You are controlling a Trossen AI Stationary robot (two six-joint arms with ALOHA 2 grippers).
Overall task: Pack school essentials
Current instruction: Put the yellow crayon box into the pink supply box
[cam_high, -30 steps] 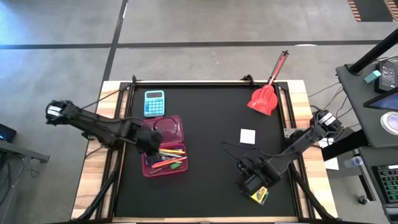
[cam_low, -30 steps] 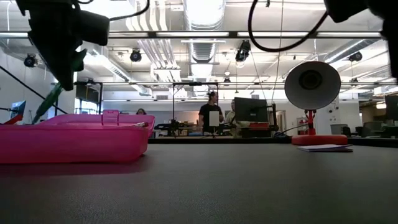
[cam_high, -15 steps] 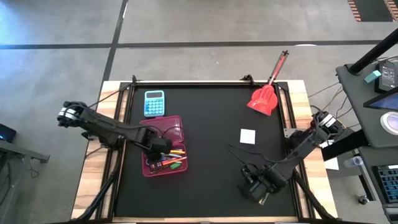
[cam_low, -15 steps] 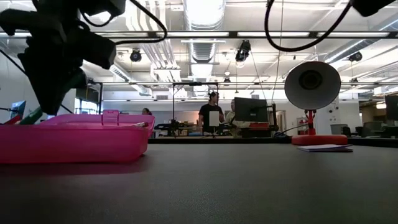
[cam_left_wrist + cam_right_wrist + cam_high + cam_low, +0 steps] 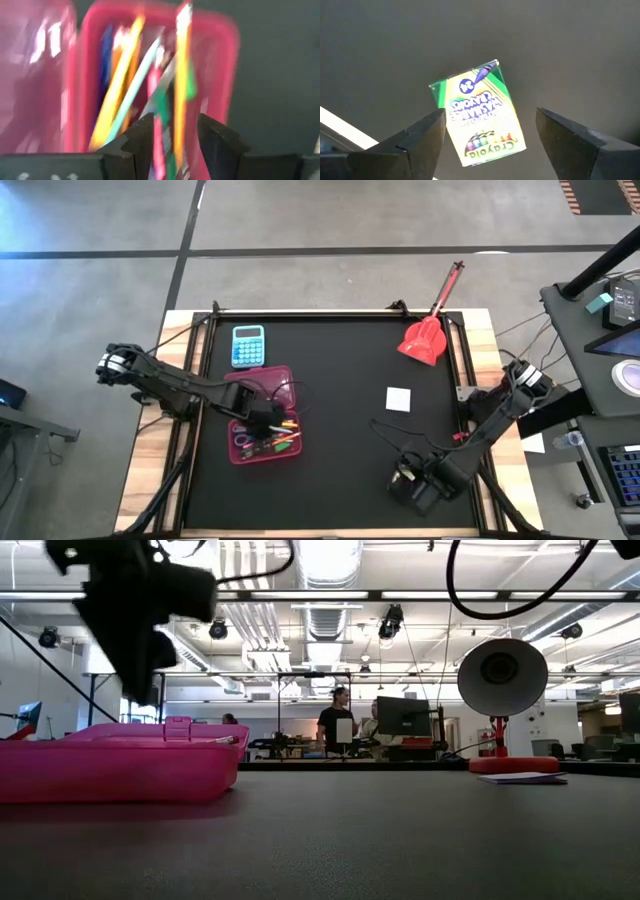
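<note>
We've got the left gripper (image 5: 170, 131) parted over the open pink plastic pencil case (image 5: 262, 416) so pens land inside, while the right gripper (image 5: 490, 131) spreads wide above the yellow-green cardboard crayon box (image 5: 481, 113) to straddle it

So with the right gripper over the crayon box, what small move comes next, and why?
Probably lower the right gripper straight down and close on the crayon box. Its jaws are open with the box lying flat on the mat between them, not yet touched. The left gripper hangs over the pink case, so that arm is occupied.

Pink case (image 5: 264, 430) glossy translucent plastic; crayon box (image 5: 482, 112) printed card (slight sheen); table (image 5: 350, 380) matt black.
</note>
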